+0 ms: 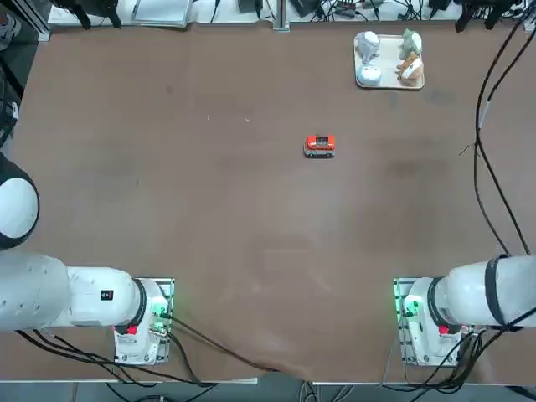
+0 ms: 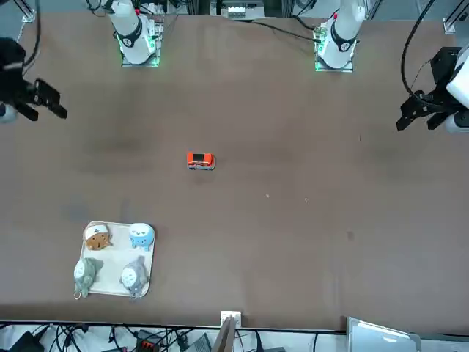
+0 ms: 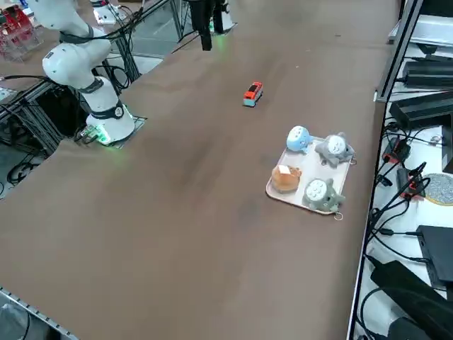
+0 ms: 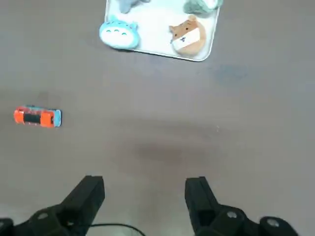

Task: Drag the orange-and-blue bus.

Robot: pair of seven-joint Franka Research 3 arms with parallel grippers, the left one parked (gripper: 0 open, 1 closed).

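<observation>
Right gripper (image 4: 145, 196): the two dark fingers (image 4: 88, 196) stand spread wide apart with nothing between them, only bare brown table (image 4: 246, 123) showing through the gap. The gripper hangs above the tabletop, touching nothing, pointing down at it.

In the wrist view the orange-and-blue bus (image 4: 37, 117) lies off to one side of the fingers, well apart from them, resting flat on the table. Orange body, dark strip along the roof, a pale blue end.

Overhead, the bus (image 1: 319, 145) sits alone in the open middle of the table, toward the far half from the arm bases, long side running across the table. From across the table it (image 2: 200, 160) reads the same: alone, upright on its wheels. The raised side camera shows it (image 3: 252, 93) between the far end of the table and the tray.

Cream tray (image 1: 416, 82) at the far right corner of the table as seen from above (well apart from the bus). Four small figurines on it: a light blue one (image 3: 299, 139), a grey one (image 3: 333, 149), a tan one (image 3: 285, 178), a greenish-grey one (image 3: 317, 193).

Right arm base (image 1: 427, 322) sits at the near table edge, green light lit.
</observation>
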